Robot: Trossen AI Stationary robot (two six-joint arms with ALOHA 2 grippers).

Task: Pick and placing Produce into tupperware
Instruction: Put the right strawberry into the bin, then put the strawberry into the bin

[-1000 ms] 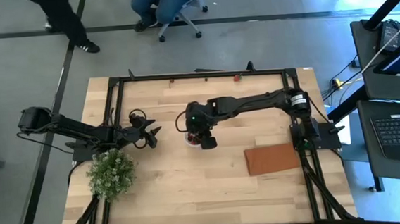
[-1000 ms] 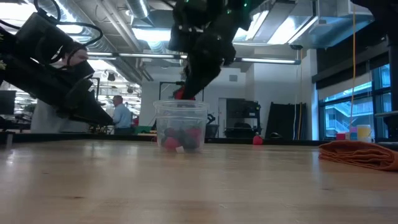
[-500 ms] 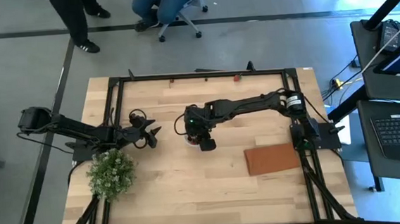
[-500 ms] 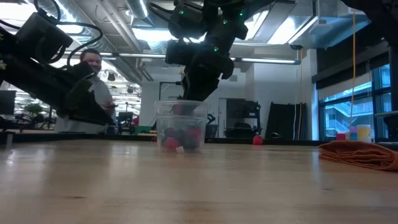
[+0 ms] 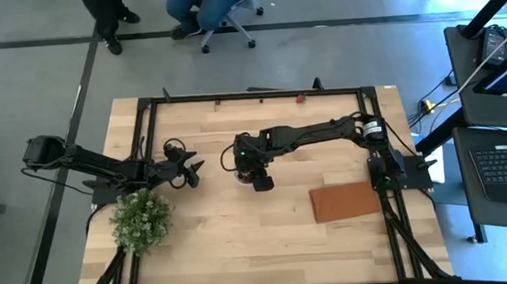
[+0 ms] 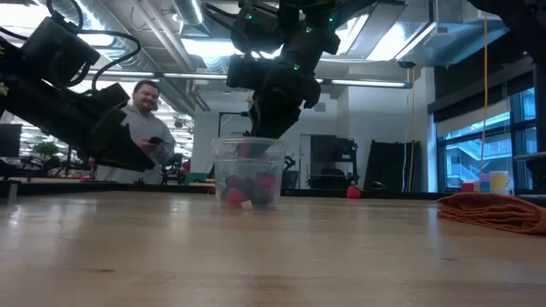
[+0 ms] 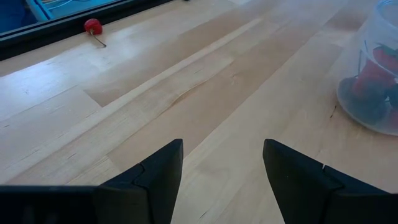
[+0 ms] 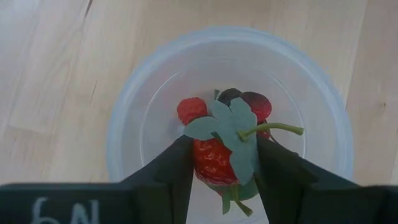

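At the far left we see our left arm reaching in over the pale wooden desk (image 5: 241, 223), its left gripper (image 5: 193, 171) hovering beside the leafy green bush with small white flowers (image 5: 141, 218). In the left wrist view its two dark fingers (image 7: 160, 177) stand wide apart with only bare wood between them. That view also shows a single small red berry with a stem (image 7: 92, 26) lying near the desk's far edge.

Toward the middle sits the small round translucent plastic tupperware cup (image 6: 248, 171), upright on the desk, with red and dark purple-black berry pieces (image 6: 249, 186) piled at its bottom. Our right gripper (image 5: 254, 171) hangs directly over the cup's mouth. In the right wrist view its fingers (image 8: 171, 168) press both sides of a red strawberry-like piece with green leaves and a stem (image 8: 216, 157), holding it just above the pieces already inside.

Farther right, a flat reddish-brown rectangular mat (image 5: 345, 201) lies on the desk, well apart from the cup. In the low view, a person (image 6: 141, 128) stands in the room behind the desk.
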